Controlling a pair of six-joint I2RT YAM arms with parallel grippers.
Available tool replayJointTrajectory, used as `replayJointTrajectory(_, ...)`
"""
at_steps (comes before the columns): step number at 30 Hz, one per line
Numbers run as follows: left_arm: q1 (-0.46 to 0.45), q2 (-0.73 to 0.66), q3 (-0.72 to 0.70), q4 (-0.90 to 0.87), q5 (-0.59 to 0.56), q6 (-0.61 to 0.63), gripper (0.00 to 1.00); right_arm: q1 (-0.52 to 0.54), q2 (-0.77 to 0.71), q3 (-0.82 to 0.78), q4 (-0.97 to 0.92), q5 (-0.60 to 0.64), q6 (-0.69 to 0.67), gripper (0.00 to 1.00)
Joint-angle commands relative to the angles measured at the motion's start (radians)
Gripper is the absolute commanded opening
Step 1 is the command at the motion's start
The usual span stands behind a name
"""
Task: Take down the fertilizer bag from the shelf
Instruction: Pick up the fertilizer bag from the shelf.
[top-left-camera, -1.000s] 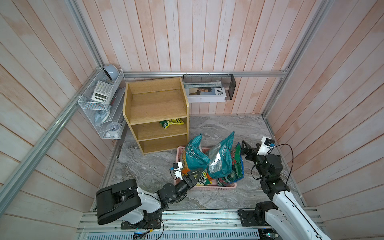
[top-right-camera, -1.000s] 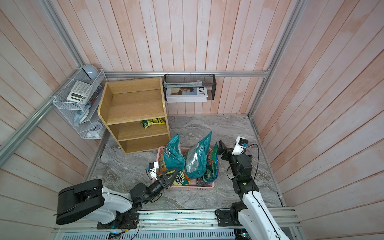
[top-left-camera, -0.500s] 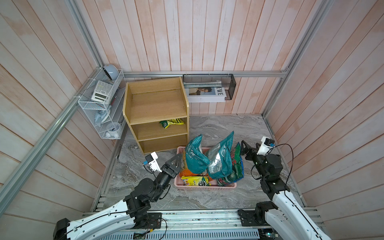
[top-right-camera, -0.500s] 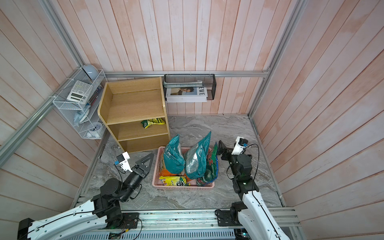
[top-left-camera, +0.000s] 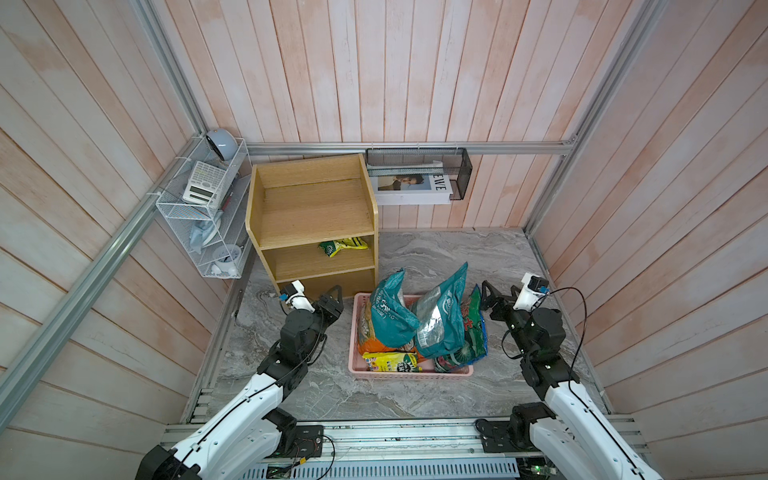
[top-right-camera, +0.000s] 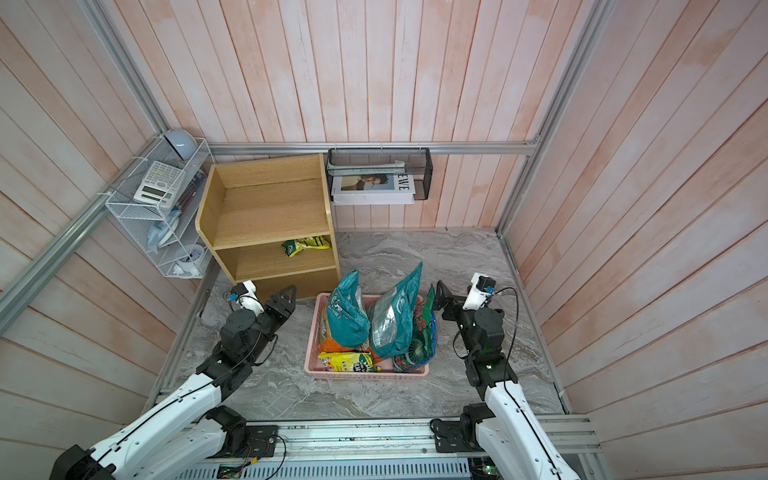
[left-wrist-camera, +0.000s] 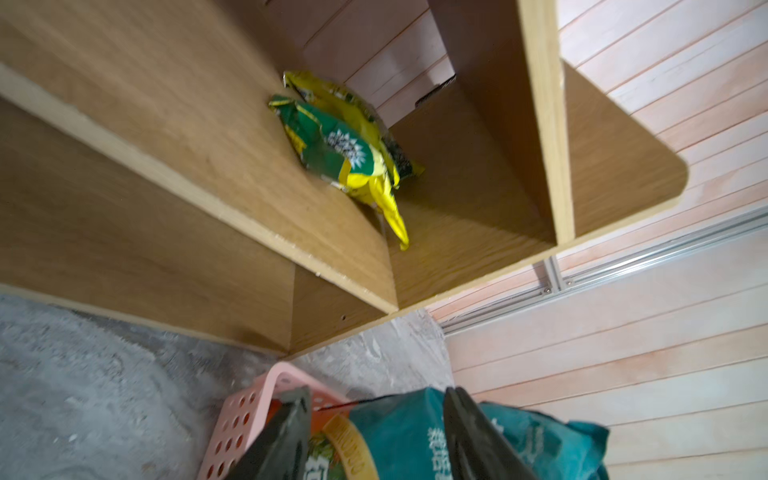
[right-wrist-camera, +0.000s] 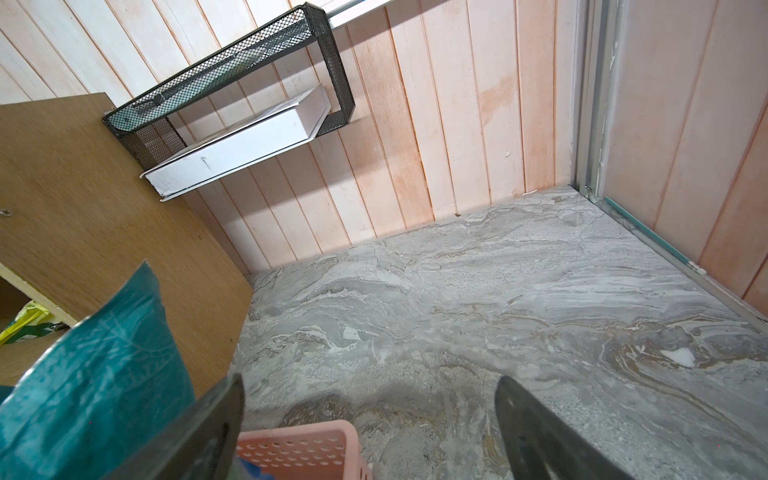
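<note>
Two fertilizer bags: lying on middle tier of shelf (top-left-camera: 311, 208), untouched; removal not yet begun. Left gripper (left-wrist-camera: 376, 395): jaws partly apart, empty, low before shelf. Right gripper (right-wrist-camera: 370, 380): jaws wide, empty, beside basket (top-left-camera: 411, 374).

One shelf (top-left-camera: 311, 208), three fertilizer bags (top-left-camera: 343, 248), one pink basket (top-left-camera: 411, 376), two teal bags (top-left-camera: 390, 320) (top-left-camera: 444, 316), one white wire rack (top-left-camera: 183, 212), one black mesh basket (top-left-camera: 465, 174), one calculator (top-left-camera: 203, 188), one book (top-left-camera: 411, 189).
</note>
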Motion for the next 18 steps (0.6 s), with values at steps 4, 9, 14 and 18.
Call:
replayJointTrajectory(4,0.059,0.165,0.064,0.139,0.198,-0.088,0.55,0.003,-0.018,0.013,0.017,-0.02,0.008,0.98)
replayJointTrajectory(9,0.083,0.245,0.119,0.176,0.222,-0.135,0.53,0.002,-0.045,0.003,0.019,-0.021,0.011,0.98)
replayJointTrajectory(14,0.106,0.288,0.147,0.203,0.204,-0.14,0.53,0.003,-0.053,-0.002,0.025,-0.028,0.014,0.98)
replayJointTrajectory(18,0.136,0.333,0.181,0.206,0.237,-0.168,0.52,0.005,-0.054,-0.003,0.028,-0.036,0.015,0.98)
